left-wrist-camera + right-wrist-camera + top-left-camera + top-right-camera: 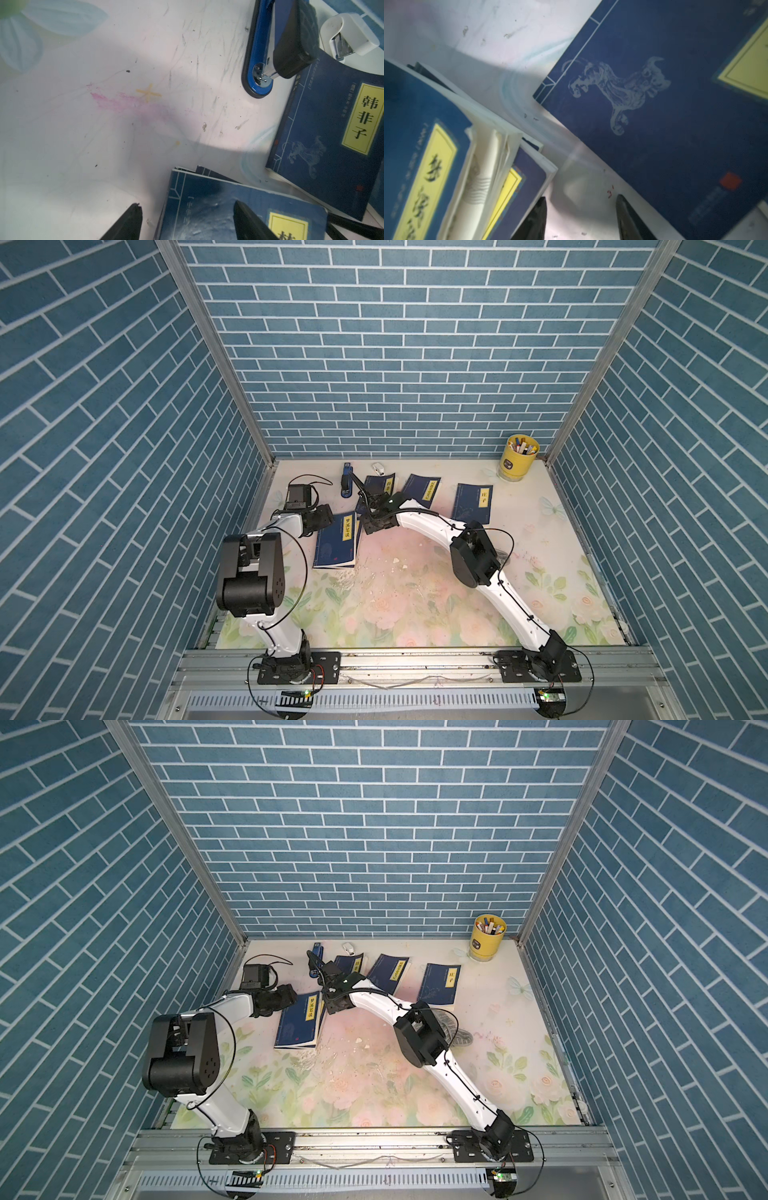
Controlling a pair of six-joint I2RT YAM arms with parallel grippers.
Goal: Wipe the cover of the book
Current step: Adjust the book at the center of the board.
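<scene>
- Plainly, in the left wrist view the left end effector (187,224) stands wide and holds nothing. One fingertip hangs over the bare counter (104,145) and the other over the cover of the book (207,207), so the book's edge lies between them. The cover has a mottled sheen, and I cannot tell whether it is clean. A stapler (257,62) and a white staple remover (349,39) lie farther off.
- In the right wrist view the right end effector (581,220) is moderately open and also empty, with only counter between its tips. The book rests on a second book (527,182) with its pages fanned at the edge. A horse-print book (654,104) lies just beside them.
- In both top views the book lies left of centre, between the two arms, and crumbs (374,572) are scattered near it. In a top view a grey patterned thing (461,1038), perhaps a cloth, shows partly under the right arm, well apart from both end effectors.
- My judgement is that nothing is held to wipe with. Fetching a wiper and the wipe itself appear to be left to do.
</scene>
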